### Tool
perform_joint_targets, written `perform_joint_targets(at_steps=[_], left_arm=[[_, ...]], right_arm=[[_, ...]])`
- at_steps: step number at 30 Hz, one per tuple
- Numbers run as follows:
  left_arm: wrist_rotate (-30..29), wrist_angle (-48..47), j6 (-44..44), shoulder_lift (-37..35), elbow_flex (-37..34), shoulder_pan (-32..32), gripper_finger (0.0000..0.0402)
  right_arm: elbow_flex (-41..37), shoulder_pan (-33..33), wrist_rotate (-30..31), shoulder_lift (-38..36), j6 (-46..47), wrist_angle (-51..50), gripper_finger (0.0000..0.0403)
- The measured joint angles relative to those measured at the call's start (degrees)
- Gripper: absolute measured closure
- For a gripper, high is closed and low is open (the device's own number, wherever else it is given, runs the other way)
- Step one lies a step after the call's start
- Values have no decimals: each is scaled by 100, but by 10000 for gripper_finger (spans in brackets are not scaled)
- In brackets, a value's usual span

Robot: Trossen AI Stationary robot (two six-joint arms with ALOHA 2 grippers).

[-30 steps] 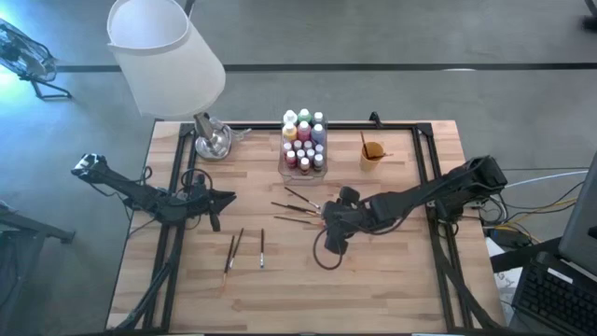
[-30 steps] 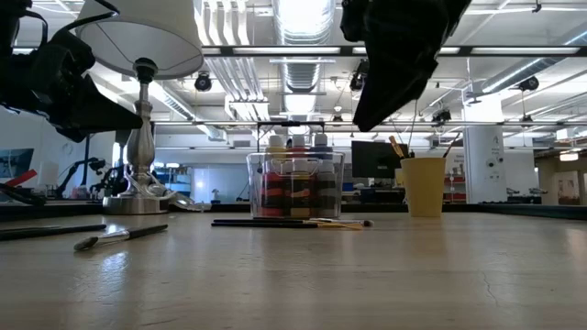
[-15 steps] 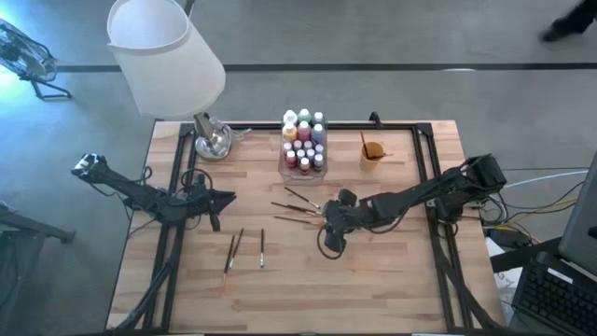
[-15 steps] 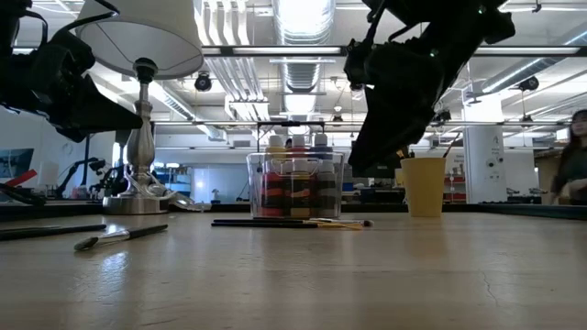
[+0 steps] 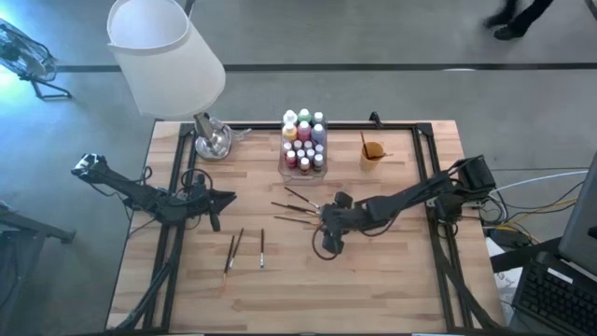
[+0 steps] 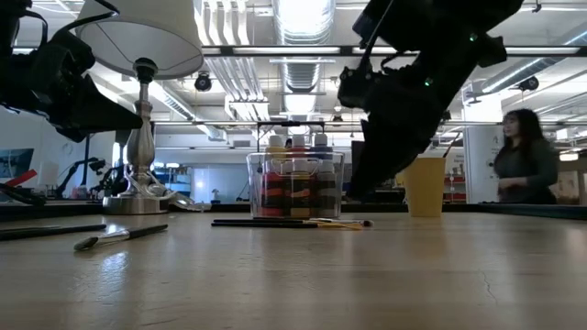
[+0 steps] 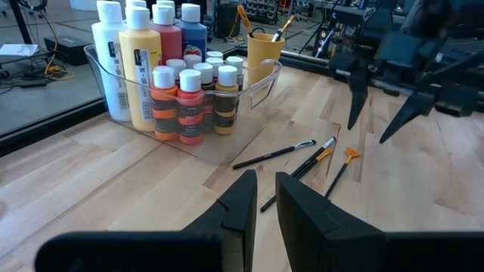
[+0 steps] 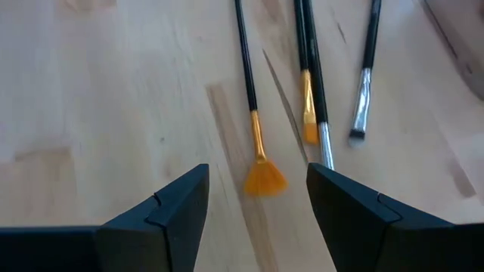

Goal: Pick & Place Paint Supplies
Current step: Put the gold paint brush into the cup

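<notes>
The right gripper [image 8: 255, 219] is hovering — fingers apart, empty — just above a thin dark-handled paintbrush with an orange fan tip [image 8: 255, 125] lying on the wooden table [image 5: 373, 280]. The left gripper [image 7: 263, 202] is waiting at the table's left, fingers nearly together.

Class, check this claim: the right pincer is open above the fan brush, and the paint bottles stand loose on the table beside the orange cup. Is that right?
One part is wrong. The paint bottles do not stand loose; they sit inside the clear plastic box, as the left wrist view shows. The rest holds: the right pincer is open above the fan brush, and the orange cup is beside the box.
</notes>
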Motion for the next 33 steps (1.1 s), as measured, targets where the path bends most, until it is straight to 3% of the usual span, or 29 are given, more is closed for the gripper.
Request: perform_joint_targets(at_steps=[14, 25, 33], left_arm=[[2, 0, 0, 20, 0, 2, 344], [2, 0, 2, 35, 0, 2, 344], [1, 0, 2, 35, -1, 2, 344]], right_arm=[[52, -140, -160, 388, 31, 72, 210], [66, -220, -247, 678, 77, 94, 201], [66, -204, -352, 662, 42, 90, 253]])
